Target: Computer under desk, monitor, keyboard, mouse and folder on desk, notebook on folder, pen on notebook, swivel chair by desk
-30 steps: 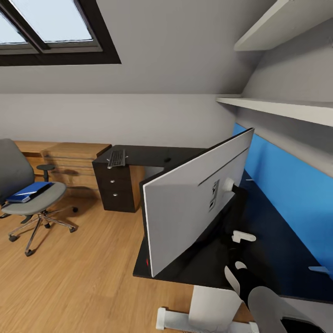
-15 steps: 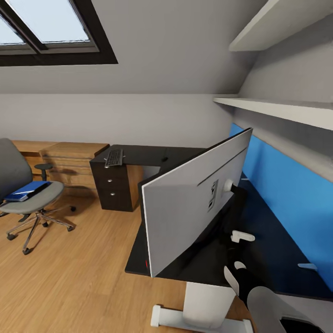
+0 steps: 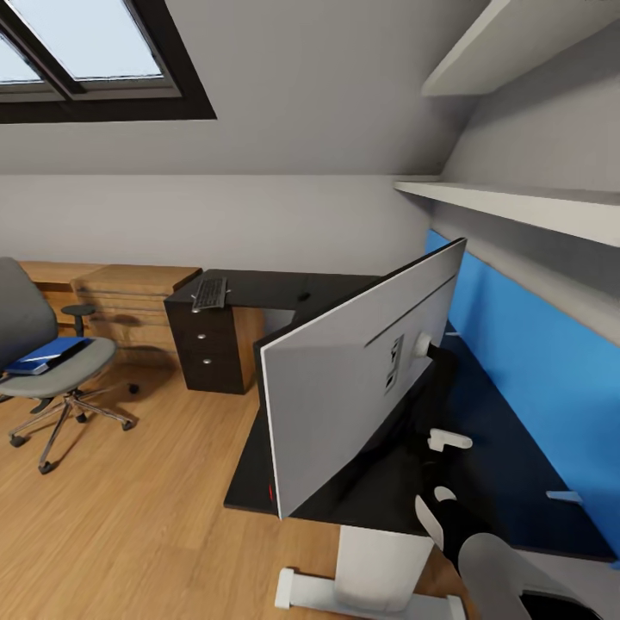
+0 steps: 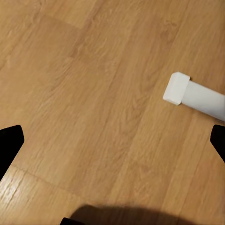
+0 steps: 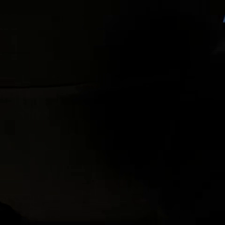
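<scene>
Showing silver-white back, monitor (image 3: 344,387)

Monitor (image 3: 344,379) on black desk (image 3: 508,465) — silver back showing, blue folder (image 3: 43,354) on swivel chair (image 3: 47,362)

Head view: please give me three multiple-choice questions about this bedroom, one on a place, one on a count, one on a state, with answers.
1. Where does the folder lie?
A. on the chair seat
B. on the desk
C. on the floor

2. How many silver knobs show on the black drawer unit?
A. one
B. three
C. five

3. How does the monitor stand?
A. flat on the floor
B. upright on the desk, silver-white back toward the camera
C. hung on the blue wall

Answers:
1 A: the blue folder rests on the seat of the chair.
2 B: three knobs sit one below another on the drawer unit.
3 B: the monitor stands on the black desk, showing its pale back and ports.
</scene>
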`<state>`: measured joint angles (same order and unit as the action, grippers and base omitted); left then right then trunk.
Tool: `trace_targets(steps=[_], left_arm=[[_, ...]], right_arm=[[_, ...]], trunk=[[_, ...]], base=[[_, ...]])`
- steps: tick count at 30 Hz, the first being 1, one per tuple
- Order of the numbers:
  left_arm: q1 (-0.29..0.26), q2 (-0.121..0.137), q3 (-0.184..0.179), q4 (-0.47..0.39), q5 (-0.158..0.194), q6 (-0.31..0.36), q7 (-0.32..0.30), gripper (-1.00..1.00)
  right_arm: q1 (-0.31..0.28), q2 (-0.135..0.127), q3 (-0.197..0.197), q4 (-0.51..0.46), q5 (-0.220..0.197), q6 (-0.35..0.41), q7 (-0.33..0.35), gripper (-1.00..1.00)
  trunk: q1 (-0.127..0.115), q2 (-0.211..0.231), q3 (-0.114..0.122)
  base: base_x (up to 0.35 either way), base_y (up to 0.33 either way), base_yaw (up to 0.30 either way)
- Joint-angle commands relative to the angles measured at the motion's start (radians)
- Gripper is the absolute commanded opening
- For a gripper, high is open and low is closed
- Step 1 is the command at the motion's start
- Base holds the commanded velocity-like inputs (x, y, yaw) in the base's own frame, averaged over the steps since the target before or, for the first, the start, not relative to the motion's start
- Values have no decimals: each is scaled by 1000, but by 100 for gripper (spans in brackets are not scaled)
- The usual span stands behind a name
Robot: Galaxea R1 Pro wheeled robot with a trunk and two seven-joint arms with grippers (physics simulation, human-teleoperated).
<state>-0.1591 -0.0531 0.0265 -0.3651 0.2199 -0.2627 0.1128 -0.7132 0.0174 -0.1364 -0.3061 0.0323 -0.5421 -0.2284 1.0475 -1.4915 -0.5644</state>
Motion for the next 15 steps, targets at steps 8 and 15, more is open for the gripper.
trace_targets(steps=[8,15], left_arm=[[0,-1,3,0,1,-3,1,100],[0,-1,3,0,1,-3,1,100]], right_arm=[[0,-13,4,19,-31,-11,-5,-100],[0,-13,4,19,-31,-10,-5,-100]], trunk=[[0,0,-1],[0,0,-1]], base=[[35,-1,0],[33,0,0]])
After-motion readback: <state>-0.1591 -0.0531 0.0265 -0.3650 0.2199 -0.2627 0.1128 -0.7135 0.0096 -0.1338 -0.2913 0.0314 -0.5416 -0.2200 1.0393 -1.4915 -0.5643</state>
